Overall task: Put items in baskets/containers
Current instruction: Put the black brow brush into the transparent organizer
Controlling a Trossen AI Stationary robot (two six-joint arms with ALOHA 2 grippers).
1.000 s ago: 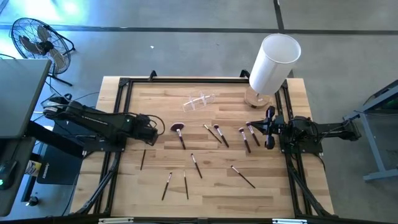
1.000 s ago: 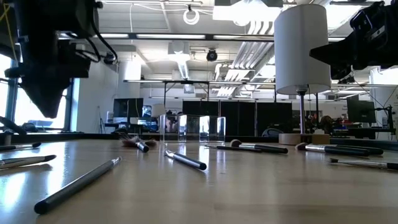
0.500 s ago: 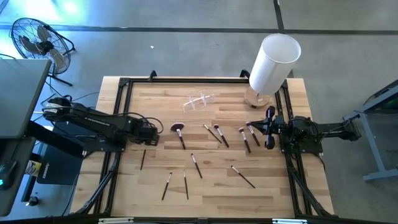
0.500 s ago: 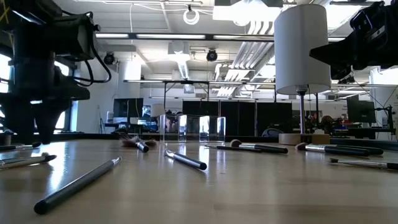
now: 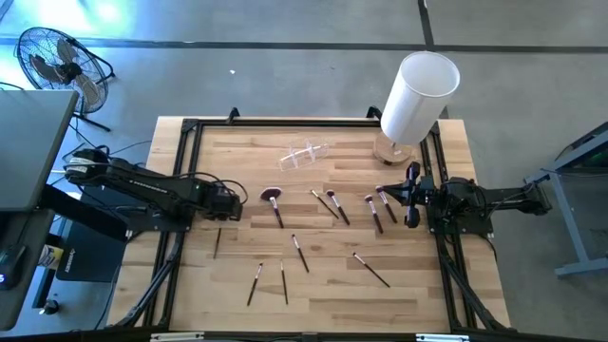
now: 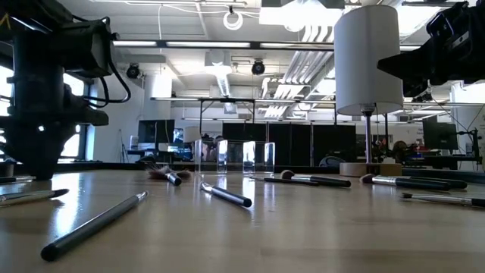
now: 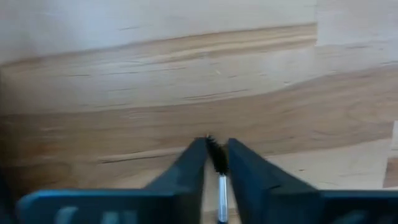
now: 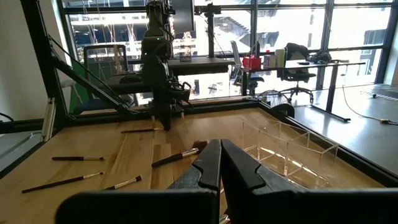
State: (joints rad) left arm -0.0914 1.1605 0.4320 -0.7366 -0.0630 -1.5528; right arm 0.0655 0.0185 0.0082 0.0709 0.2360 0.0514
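Observation:
Several slim makeup brushes lie flat on the wooden table, among them a fan-tipped one point(image 5: 274, 203) and a loose row point(image 5: 332, 204). The clear plastic holder point(image 5: 306, 154) stands near the far edge, also visible in the low view point(image 6: 235, 157). My left gripper point(image 5: 226, 211) is down at the table top on the left point(image 6: 36, 173). It is closing on the tip end of one dark brush point(image 5: 218, 242). My right gripper point(image 5: 410, 195) hovers shut at the right edge, above the table, touching nothing point(image 8: 221, 158). My left gripper has the brush between its two fingers at the dark bristle tip point(image 7: 215, 153), just beyond the silver ferrule point(image 7: 222, 190). The fingers come from above, pointing down, and the brush runs back between them. The brush lies on the table.
A tall white cylinder point(image 5: 418, 95) on a round wooden base stands at the far right corner. Black frame rails point(image 5: 180, 190) run along the table's edges. More brushes lie toward the near side point(image 5: 283, 280) and near right point(image 5: 370, 270). A fan point(image 5: 57, 59) stands on the floor.
My left gripper has come down onto the table top and shifted a little toward the left edge. In the low view its fingers have drawn closer together. The right arm has kept still.

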